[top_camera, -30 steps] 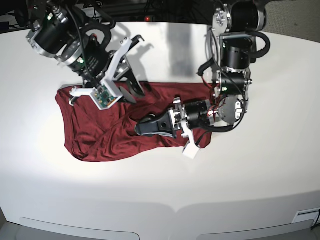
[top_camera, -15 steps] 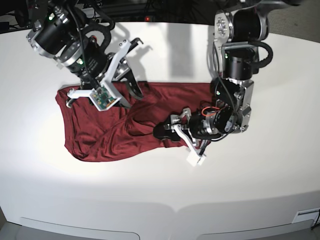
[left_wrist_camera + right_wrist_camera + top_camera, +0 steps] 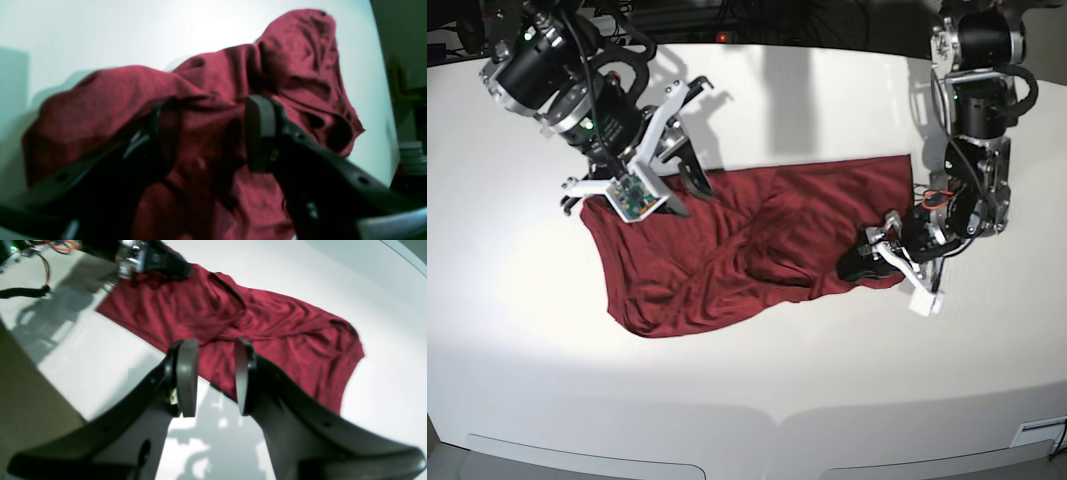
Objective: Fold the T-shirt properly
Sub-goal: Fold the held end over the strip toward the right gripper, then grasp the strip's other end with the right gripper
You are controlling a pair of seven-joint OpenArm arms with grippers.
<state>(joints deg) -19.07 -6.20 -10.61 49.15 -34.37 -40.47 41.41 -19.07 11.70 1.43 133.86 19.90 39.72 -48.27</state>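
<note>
Dragged sideways by the left gripper (image 3: 867,262), the shirt (image 3: 747,250) now lies further toward that arm on the table (image 3: 747,380), more spread but still wrinkled. Its jaws press part-open on the cloth. The right gripper (image 3: 211,373) hovers half-open and empty, having let go.

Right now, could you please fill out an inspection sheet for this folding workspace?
Surface: white table, glossy, bare around the cloth.
Job's things: maroon T-shirt lying wrinkled and unfolded, one edge bunched at the left gripper.
Clutter: nothing seen.
Grippers: left gripper has its jaws part open, pressing on the shirt; right gripper has its jaws apart and empty, above the table at the shirt's edge.
Cables: red and black wires exposed on the left arm.
Surroundings: dark equipment behind the table, unclear.
</note>
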